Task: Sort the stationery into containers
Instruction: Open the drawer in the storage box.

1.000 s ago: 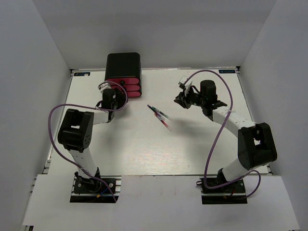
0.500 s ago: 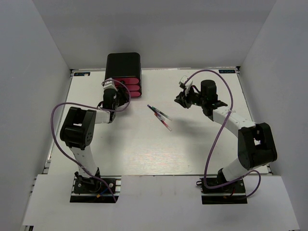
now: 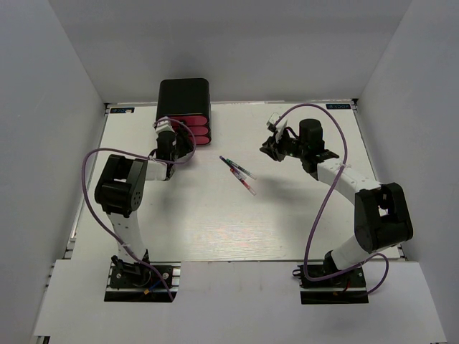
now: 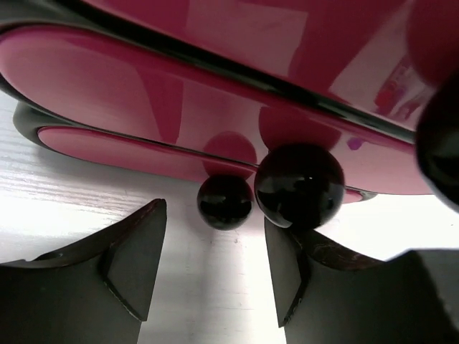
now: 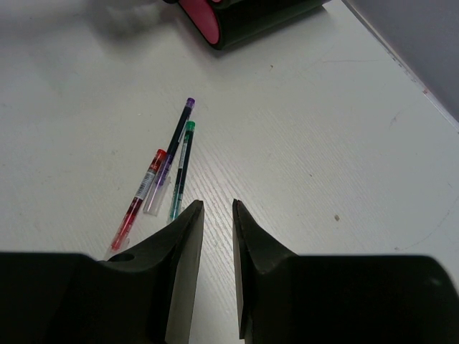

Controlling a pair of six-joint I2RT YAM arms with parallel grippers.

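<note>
The black cabinet (image 3: 184,97) stands at the far left of the table (image 3: 215,222), its three pink drawers (image 3: 188,130) facing the near side; all three look pushed in. The left claw (image 4: 215,215) sits low at the drawer fronts, released, its fingers (image 4: 133,261) parted with nothing between them. In the left wrist view a round black knob (image 4: 224,202) sits just beyond the gap, untouched; a second knob (image 4: 299,186), looking larger, hangs just over the right-hand fingertip, and whether it touches that finger I cannot tell; a third knob (image 4: 441,150) is cut off by that view's right edge.

Three pens (image 3: 237,171) lie loose in a tight bunch mid-table, right of the cabinet and nearer, well apart from it. The right wrist view shows a purple-capped pen (image 5: 177,136), a green-capped pen (image 5: 179,172) just beside it, and a red pen (image 5: 136,208) lying against them at its far end. The right claw (image 5: 216,209) hovers over bare table right of the pens; it is empty, its jaws only a narrow slit apart, grasping nothing.
</note>
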